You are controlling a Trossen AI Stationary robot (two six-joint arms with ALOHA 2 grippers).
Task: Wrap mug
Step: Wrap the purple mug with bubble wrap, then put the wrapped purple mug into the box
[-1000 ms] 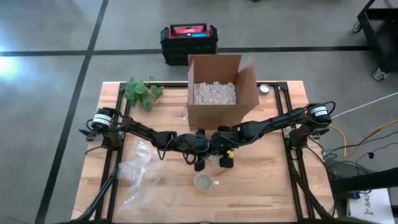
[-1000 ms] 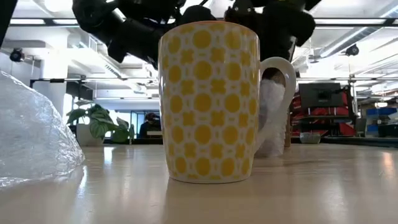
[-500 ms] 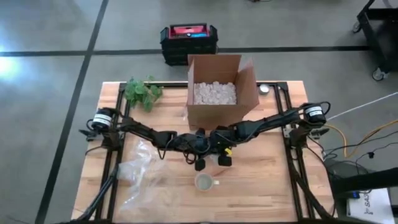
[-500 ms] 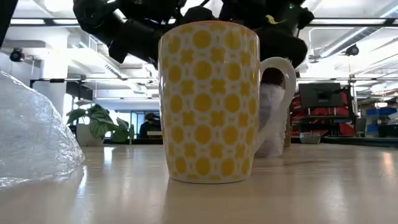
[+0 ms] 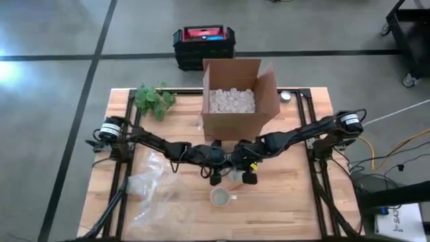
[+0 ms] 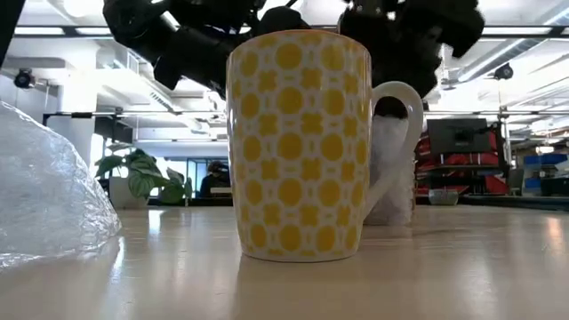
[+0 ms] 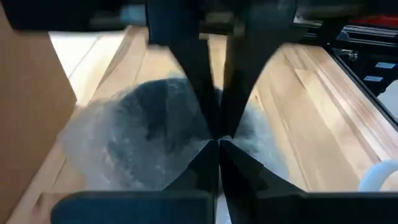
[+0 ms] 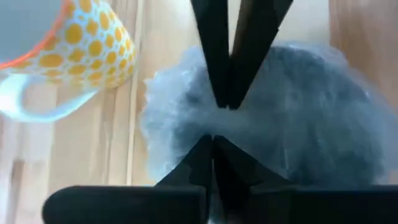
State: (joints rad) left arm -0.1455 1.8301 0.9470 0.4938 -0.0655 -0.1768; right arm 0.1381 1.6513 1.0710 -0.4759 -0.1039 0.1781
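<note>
**At table centre: both grippers pinching one bubble-wrap sheet, mug sitting free**

You're looking at the mug (image 5: 220,196) standing upright near the front edge of the table (image 5: 295,202), long axis vertical, mouth facing up. In the high view its handle is pointing toward the right arm's side. Nothing is touching it.

Just behind the mug, the left gripper (image 5: 215,176) and right gripper (image 5: 249,177) are hanging side by side, close together. Each wrist view is showing its fingers closed together on a crumpled bubble wrap sheet (image 7: 155,137) below them.

A second wad of bubble wrap (image 5: 151,188) is lying on the left arm's side, apart from the mug. The cardboard box (image 5: 235,101) is sitting open behind the grippers.
</note>
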